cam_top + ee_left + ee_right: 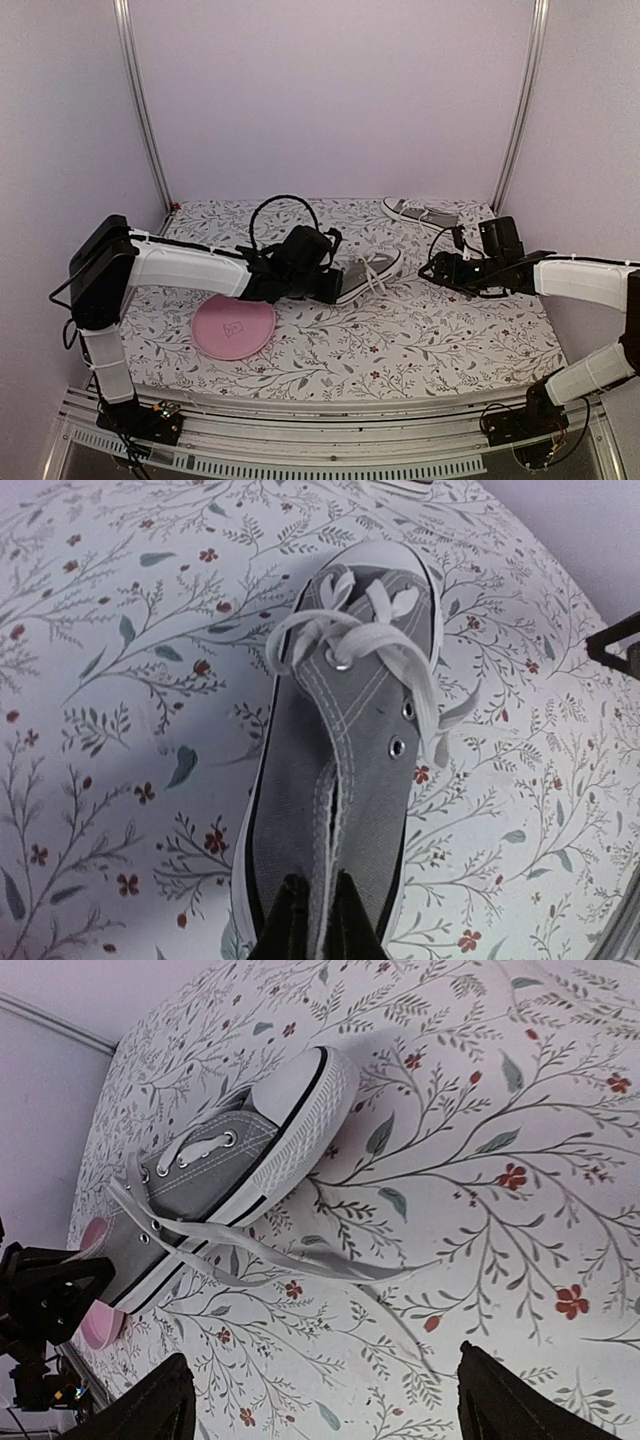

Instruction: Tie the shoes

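One grey shoe (368,275) lies mid-table with its toe pointing right, and its white laces (400,660) are loose. My left gripper (318,920) is shut on the canvas at that shoe's heel end; it shows from above (328,285) too. In the right wrist view the same shoe (230,1160) lies at the upper left, with its lace ends (300,1260) trailing across the cloth. My right gripper (320,1400) hangs open just above the cloth to the right of the shoe's toe, close to the lace ends, holding nothing. The second shoe (425,213) lies at the back right.
A round pink plate (233,327) sits on the floral cloth in front of the left arm. Metal frame posts (140,100) and lilac walls close in the back and sides. The left arm's black cable (283,205) loops above the wrist.
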You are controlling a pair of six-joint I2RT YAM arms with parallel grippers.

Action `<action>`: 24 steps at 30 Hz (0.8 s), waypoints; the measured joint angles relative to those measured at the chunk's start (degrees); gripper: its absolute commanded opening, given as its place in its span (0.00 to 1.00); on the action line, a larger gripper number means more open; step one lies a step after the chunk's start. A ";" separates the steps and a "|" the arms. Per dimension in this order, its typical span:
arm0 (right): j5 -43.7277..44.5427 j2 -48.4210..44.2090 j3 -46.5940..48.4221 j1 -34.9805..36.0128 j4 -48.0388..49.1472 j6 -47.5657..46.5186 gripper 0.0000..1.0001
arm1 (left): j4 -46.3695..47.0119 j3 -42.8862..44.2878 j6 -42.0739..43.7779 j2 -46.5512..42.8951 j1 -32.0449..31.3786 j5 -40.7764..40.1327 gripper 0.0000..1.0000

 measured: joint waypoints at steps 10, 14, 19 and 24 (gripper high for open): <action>-2.78 4.83 -1.57 6.78 7.74 5.25 0.90 | -6.01 -6.67 -16.70 -5.42 -12.09 -1.29 0.64; -2.54 5.09 -2.21 7.04 8.04 6.03 0.88 | -4.98 -6.73 -15.87 -6.82 -12.41 3.28 0.68; 0.15 4.83 -2.25 8.02 6.64 6.21 0.85 | -1.53 -9.94 -15.52 -11.67 -9.38 8.39 0.72; 2.56 4.74 -2.38 10.34 5.25 8.07 0.74 | 2.43 -11.89 -14.36 -12.63 -4.96 13.40 0.69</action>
